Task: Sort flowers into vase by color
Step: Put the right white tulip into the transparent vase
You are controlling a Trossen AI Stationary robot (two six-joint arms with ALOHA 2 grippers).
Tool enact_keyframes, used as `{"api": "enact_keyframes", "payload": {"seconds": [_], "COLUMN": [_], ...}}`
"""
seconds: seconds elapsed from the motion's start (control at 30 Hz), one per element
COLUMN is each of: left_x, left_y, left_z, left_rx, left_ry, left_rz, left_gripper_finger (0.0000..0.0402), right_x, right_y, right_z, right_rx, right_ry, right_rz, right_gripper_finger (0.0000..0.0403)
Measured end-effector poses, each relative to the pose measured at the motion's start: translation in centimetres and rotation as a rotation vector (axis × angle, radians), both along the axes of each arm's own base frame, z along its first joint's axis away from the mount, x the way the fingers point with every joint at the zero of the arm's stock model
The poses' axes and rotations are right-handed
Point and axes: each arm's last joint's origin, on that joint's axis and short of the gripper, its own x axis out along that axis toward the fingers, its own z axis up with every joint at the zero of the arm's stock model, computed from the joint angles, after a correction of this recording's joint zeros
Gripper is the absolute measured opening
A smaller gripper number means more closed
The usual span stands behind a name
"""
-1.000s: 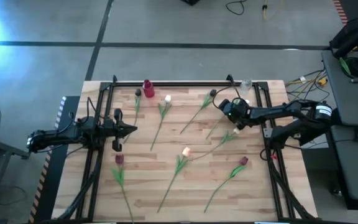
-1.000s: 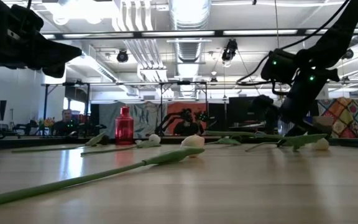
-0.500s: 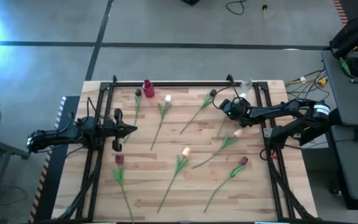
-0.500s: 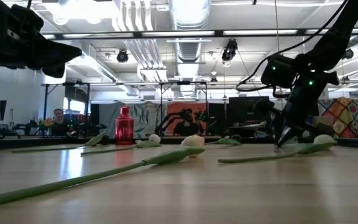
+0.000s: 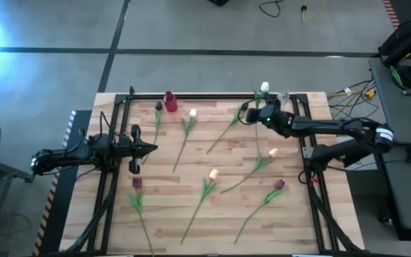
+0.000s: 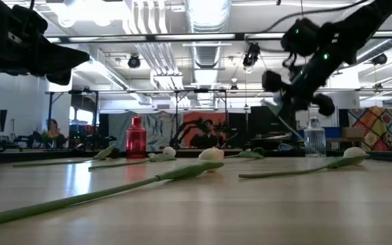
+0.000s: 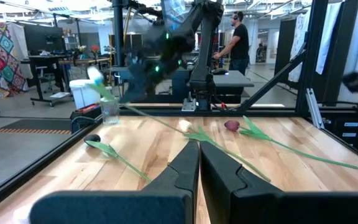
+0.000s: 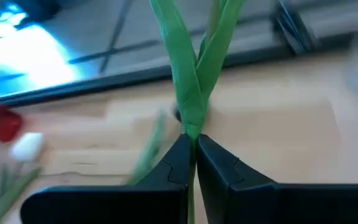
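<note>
table [image 5: 191, 214] — pale wood planks, smooth

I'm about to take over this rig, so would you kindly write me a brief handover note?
Right gripper: shut on a white-headed tulip's green stem, lifted near the clear glass vase at the table's far right corner.
Left gripper: shut, empty, waiting at the table's left side.
Red vase: at the far edge, left of centre.
Done: no flower seen in either vase.
Left: seven tulips lying on the wooden table, pale and dark mixed.
</note>
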Motion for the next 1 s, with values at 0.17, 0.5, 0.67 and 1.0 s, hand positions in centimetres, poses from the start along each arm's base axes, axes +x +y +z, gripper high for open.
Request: {"api": "enact_keyframes", "payload": {"seconds": [0.17, 0.5, 0.67, 1.0], "left_x": [0.0, 0.0, 0.0, 0.0], "left_y": [0.0, 0.0, 0.0, 0.0], "left_z": [0.0, 0.0, 0.0, 0.0], "left_rx": [0.000, 0.000, 0.000, 0.000], "left_ry": [-0.001, -0.001, 0.000, -0.001], "left_rz": [0.000, 0.000, 0.000, 0.000], "left_gripper_finger": [0.0000, 0.0000, 0.0000, 0.0000], "right_x": [-0.4, -3.9, -5.3, -7.4], "right_y": [0.4, 2.1, 2.4, 1.8], "right_z": [4.6, 11.2, 12.5, 10.8], "right_rx": [-0.201, -0.652, -0.843, -1.083], "right_ry": [0.053, 0.049, 0.158, 0.159], "right_rz": [0.212, 0.279, 0.177, -0.036], "right_gripper_finger": [0.0012, 0.0012, 0.0012, 0.0012]}}
